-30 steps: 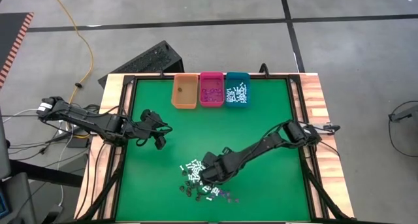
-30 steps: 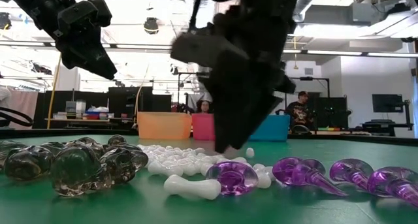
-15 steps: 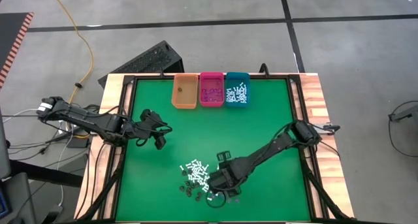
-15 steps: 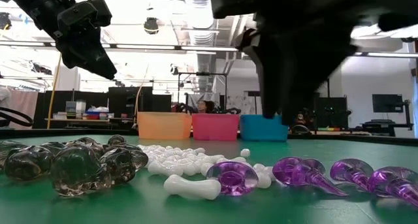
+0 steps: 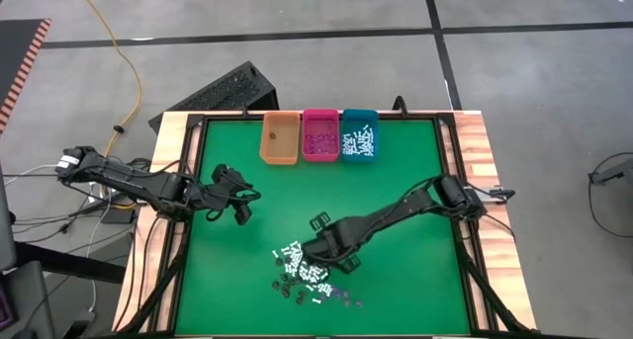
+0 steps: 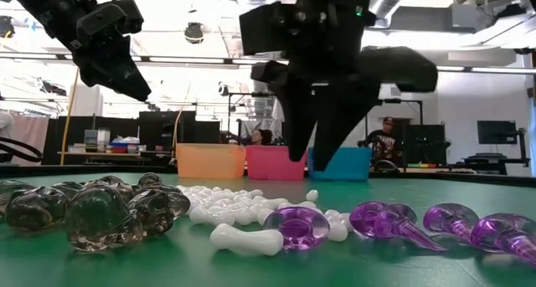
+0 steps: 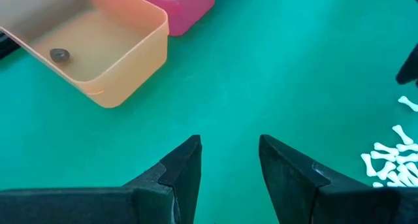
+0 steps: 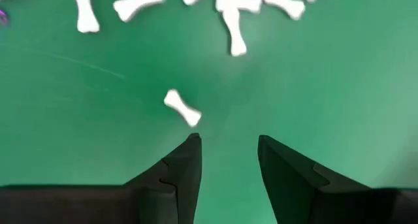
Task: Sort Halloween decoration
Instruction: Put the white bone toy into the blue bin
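- Nearest the table's front edge: loose Halloween decoration (image 5: 302, 275) pieces in a heap on the green mat (image 5: 396, 181). Low view shows dark smoky pieces (image 6: 92, 207) on one side, white bones (image 6: 243, 213) in the middle, purple pieces (image 6: 402, 222) on the other.
- Right gripper (image 5: 324, 252) hangs over the heap's far edge, pointing down. Fingers apart, nothing between them. Its wrist view shows one white bone (image 8: 182, 108) lying just ahead of the fingertips (image 8: 189, 152), not touching; more bones farther off.
- Left gripper (image 5: 240, 212) waits over bare mat, well clear of the heap, towards the table's left side. Fingers apart, empty.
- Far edge of mat: three bins in a row, touching. Orange bin (image 5: 279, 139) holds one dark piece (image 7: 59, 55). Pink bin (image 5: 319, 134) holds purple pieces. Teal bin (image 5: 359, 134) holds white bones.
- Beyond the table: people in the room, seen in the low view.
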{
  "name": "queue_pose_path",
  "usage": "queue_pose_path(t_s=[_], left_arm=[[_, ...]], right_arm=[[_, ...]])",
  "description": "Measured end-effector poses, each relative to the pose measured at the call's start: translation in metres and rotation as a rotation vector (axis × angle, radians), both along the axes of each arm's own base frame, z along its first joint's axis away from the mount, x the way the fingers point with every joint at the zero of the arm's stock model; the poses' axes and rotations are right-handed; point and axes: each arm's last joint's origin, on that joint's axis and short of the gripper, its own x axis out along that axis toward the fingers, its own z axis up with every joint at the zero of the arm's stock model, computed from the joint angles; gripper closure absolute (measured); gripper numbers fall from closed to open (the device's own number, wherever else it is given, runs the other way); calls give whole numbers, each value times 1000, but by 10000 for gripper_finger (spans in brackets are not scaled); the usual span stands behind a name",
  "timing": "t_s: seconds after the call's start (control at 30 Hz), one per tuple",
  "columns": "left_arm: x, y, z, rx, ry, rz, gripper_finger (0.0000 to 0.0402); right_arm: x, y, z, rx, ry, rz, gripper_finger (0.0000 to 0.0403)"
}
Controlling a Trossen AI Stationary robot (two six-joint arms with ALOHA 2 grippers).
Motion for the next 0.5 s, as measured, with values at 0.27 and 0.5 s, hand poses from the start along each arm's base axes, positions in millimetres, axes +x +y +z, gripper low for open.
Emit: queue_pose_path(t_s=[0.27,0.5], left_arm=[[0,0,0,8,-4,14,257],[-3,1,-16,-26,6,46,257]], right_arm=[[4,12,-12,15,-7,113,223],[2,17,-24,12,45,130,223]])
